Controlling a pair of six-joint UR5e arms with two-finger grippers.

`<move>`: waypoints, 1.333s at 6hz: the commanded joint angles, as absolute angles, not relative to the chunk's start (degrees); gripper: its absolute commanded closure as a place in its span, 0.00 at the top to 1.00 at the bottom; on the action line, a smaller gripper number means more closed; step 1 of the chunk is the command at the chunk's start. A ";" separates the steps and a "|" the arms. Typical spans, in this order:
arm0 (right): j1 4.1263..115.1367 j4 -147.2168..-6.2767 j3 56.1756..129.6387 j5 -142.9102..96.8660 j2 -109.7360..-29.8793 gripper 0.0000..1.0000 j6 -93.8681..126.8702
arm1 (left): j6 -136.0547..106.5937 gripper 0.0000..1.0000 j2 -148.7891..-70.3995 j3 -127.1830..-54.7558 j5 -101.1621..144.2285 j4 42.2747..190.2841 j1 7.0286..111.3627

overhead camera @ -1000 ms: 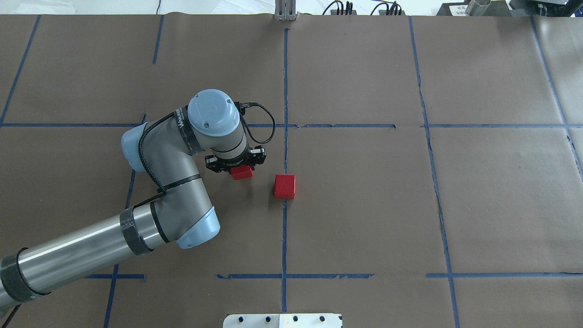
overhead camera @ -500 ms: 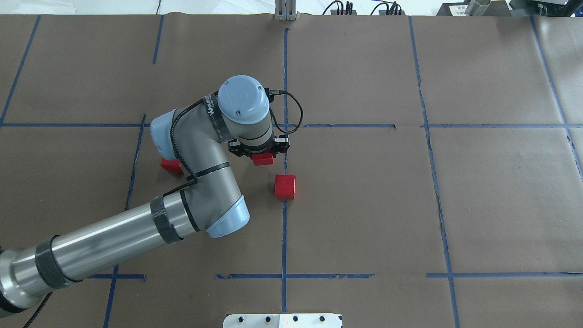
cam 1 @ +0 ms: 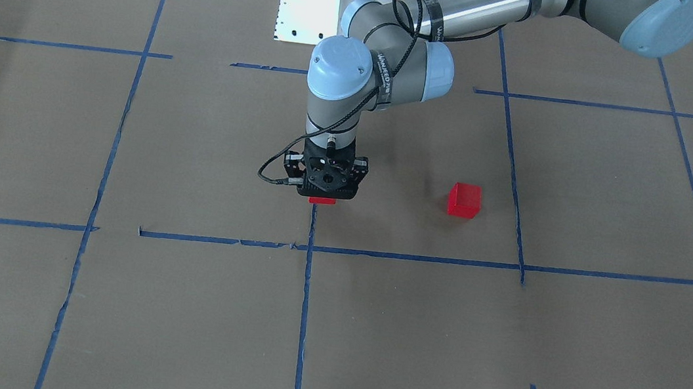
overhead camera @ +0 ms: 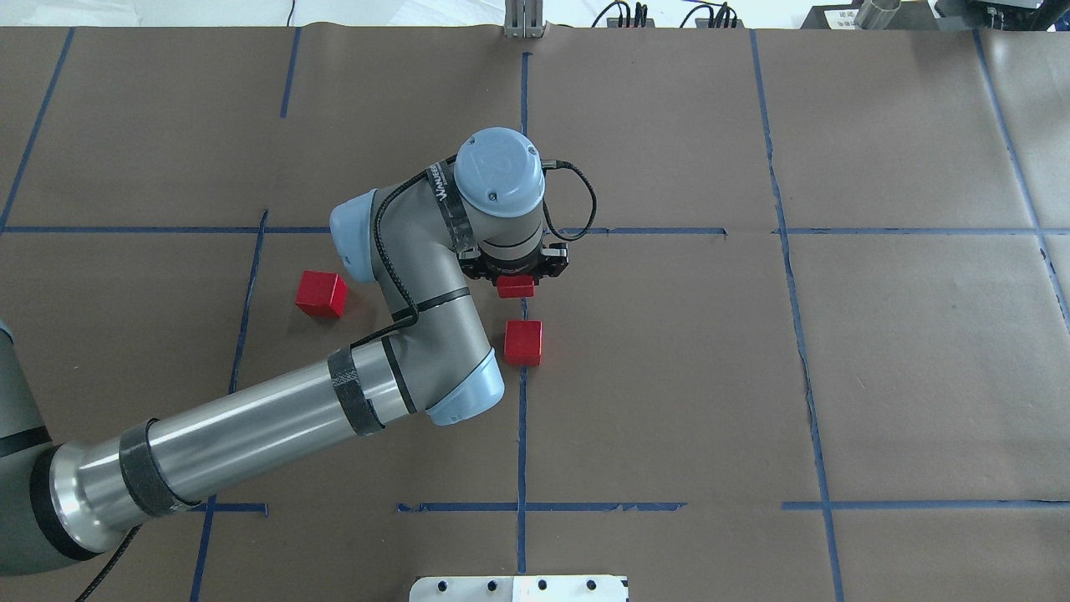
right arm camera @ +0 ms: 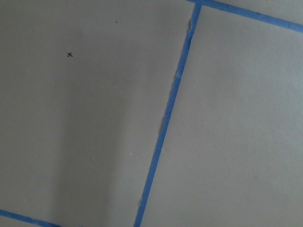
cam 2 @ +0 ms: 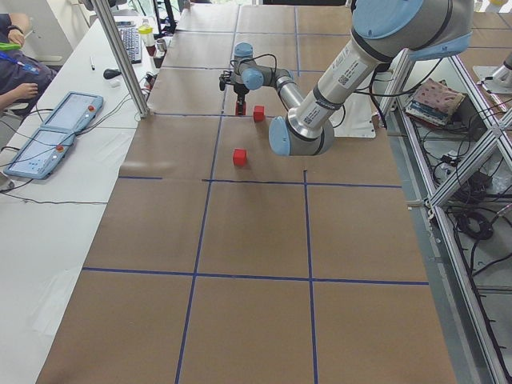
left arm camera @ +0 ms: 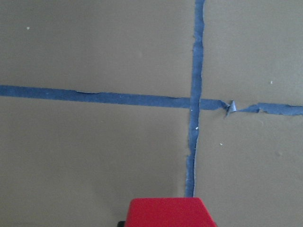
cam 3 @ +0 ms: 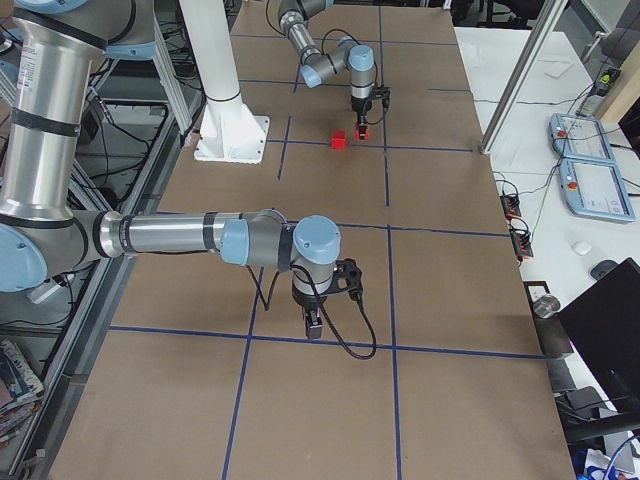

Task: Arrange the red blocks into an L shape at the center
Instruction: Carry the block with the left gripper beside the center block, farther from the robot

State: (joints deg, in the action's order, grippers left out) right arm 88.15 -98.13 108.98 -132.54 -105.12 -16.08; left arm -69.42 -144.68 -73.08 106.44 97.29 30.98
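At the center, by the blue tape line, you have: left gripper clamped on the held red block; second red block near; third red block well apart, toward the robot's left. Right gripper: closure cannot be told. Strap lettering: illegible.

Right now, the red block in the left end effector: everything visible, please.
The held red block is small and bright red, with plain matte faces. The left end effector is shut on it from above and hides most of it; only a red strip shows beneath. It is level, over the blue tape line, apart from the red block on the table nearer the robot. Whether it touches the paper cannot be told.
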 commanded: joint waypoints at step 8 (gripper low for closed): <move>88.15 -98.09 108.63 -132.54 -105.12 1.00 -16.17 | -68.99 0.05 -144.84 -71.63 106.87 97.38 29.00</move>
